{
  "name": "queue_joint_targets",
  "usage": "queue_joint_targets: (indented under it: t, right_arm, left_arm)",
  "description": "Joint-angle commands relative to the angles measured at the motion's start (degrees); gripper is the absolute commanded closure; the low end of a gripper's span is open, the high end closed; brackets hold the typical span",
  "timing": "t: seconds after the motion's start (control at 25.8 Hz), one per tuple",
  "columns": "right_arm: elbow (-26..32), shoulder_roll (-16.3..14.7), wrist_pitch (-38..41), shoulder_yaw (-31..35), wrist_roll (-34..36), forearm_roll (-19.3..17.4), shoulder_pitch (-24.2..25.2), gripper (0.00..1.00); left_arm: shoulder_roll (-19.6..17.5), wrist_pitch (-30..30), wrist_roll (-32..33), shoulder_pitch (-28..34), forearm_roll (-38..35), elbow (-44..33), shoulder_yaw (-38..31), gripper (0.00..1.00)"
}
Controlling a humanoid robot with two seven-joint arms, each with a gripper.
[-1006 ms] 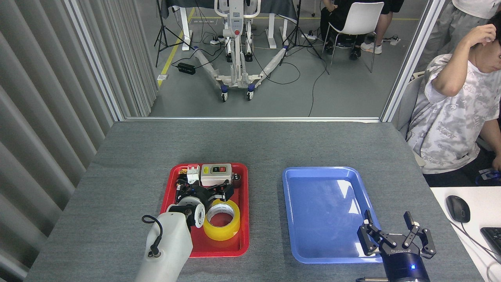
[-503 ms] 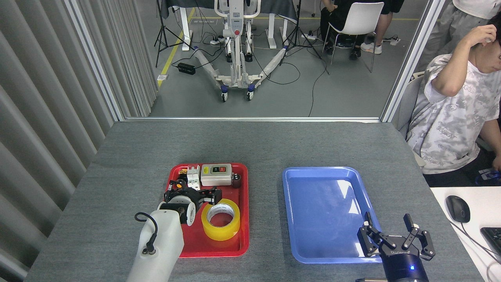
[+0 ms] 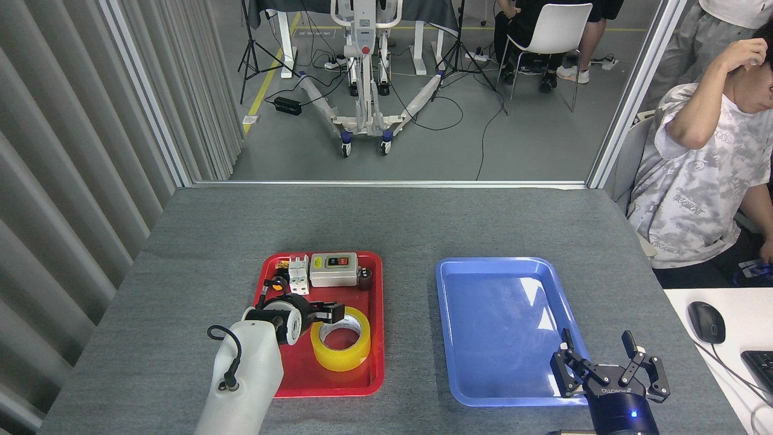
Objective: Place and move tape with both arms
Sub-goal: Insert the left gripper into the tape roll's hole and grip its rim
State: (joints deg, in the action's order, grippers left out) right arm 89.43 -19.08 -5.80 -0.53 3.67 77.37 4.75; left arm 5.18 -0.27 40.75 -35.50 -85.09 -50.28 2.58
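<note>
One yellow tape (image 3: 340, 339) lies in one red tray (image 3: 374, 374). The left claw (image 3: 326, 312) hovers open by it. The right claw (image 3: 607, 368) gapes wide near one blue tray (image 3: 477, 272).

yellow tape (image 3: 340, 339) with a white core lies in a red tray (image 3: 375, 338); right of that tray, a glossy blue tray (image 3: 471, 386) on grey table (image 3: 193, 241).
</note>
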Motion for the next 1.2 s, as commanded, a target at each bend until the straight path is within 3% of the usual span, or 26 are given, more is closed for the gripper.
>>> queue_joint_targets:
  t: [0.0,0.31,1.16]
  right_arm:
    - [-0.4,0.0,0.0,-0.1,0.2,0.1,0.0,0.00]
    - [-1.0,0.1,0.0,-0.2,0.2,0.1,0.0,0.00]
    - [-1.6,0.4,0.0,-0.2,0.3,0.9,-0.7,0.00]
  left_arm:
    - [0.2,-0.8,3.5,0.0,0.0,-0.1,-0.4,0.01]
    - [0.2,-1.0,7.9,-0.2,-0.1,0.4,-0.5,0.01]
    - [0.5,-0.9,7.9,-0.2,0.3,3.7,-0.6,0.03]
